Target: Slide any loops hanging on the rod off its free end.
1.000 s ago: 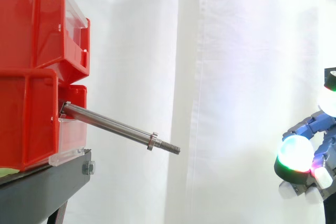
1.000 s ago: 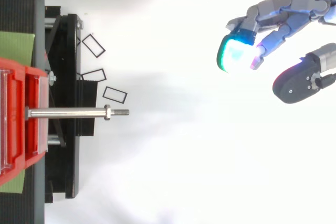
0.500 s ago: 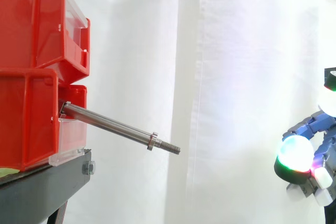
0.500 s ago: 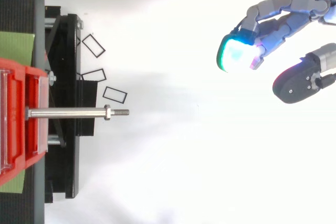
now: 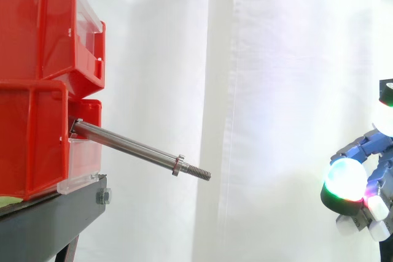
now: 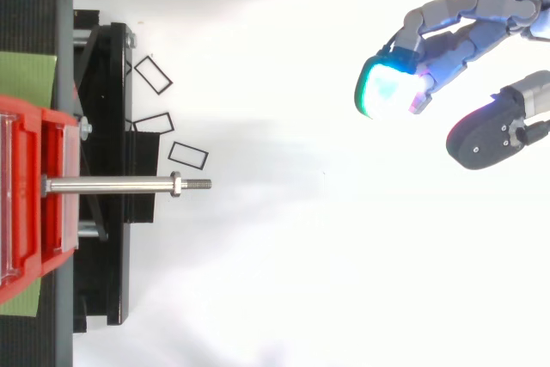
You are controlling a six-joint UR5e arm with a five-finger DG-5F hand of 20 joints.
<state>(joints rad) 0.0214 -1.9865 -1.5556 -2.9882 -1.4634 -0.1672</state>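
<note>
Pointing its free end toward the hand [image 6: 468, 32], the rod [image 5: 126, 145] juts from the bins [image 5: 37, 84], bare; black loops [image 6: 187, 155] lie beside it. The hand hangs well beyond that end, fingers loosely apart, empty.

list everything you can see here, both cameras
red bins: 2, red with clear fronts, stacked at the left on the stand
rod: 1, silver metal, sticks out of the lower bin and slopes down to the right; nothing hangs on it
collar: 1, silver, on the rod just short of its threaded free end
stand: 1, black, under the bins
bolts: 2, silver, on the stand's front edge
green sheet: 1, green, under the bins
rectangles: 3, black outlines, on the white floor beside the stand
curtain: 1, white, behind everything
hand: 1, grey-blue, far right, well clear of the rod; fingers loosely bent, pads glowing, holding nothing
</note>
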